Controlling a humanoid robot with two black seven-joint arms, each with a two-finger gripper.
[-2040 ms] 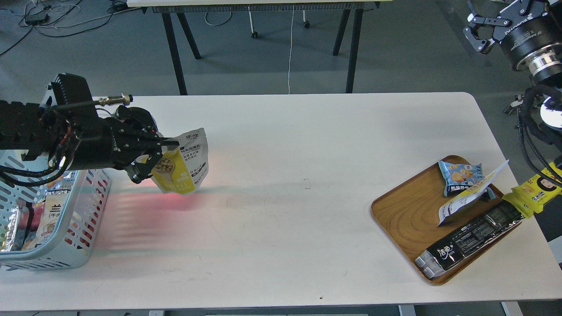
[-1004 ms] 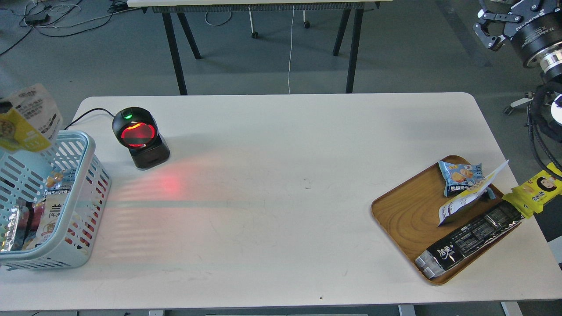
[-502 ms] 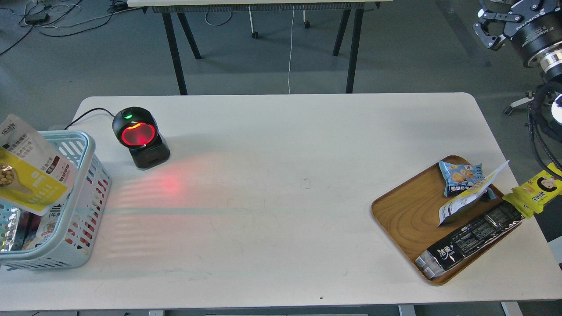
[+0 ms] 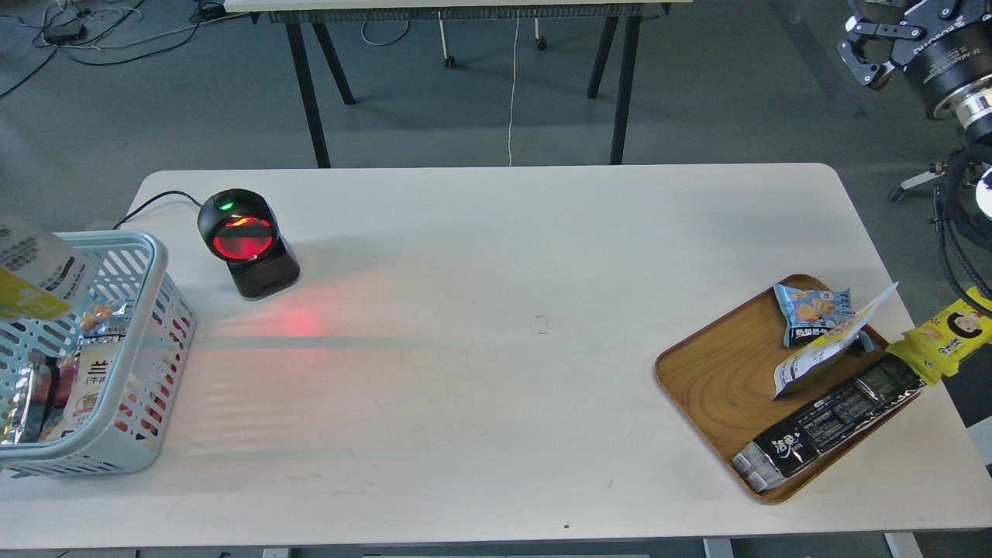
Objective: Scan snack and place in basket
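Head view: snack (image 4: pixel 35 275) tilts over the basket (image 4: pixel 147 325) at the left edge, left pincer out of frame; right pincer (image 4: pixel 872 54) hangs released above the bench (image 4: pixel 496 349).

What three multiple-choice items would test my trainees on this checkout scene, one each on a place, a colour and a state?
1. Where is the snack?
A. on the wooden tray
B. over the basket, at the left edge
C. beside the scanner

2. What colour glows in the scanner window?
A. red
B. blue
C. white

3. How does the black packet lie?
A. fully inside the tray
B. on the floor
C. across the tray rim, one end sticking out

Answers: 1 B, it overlaps the basket rim. 2 A, red window. 3 C, its end passes the wooden tray rim.
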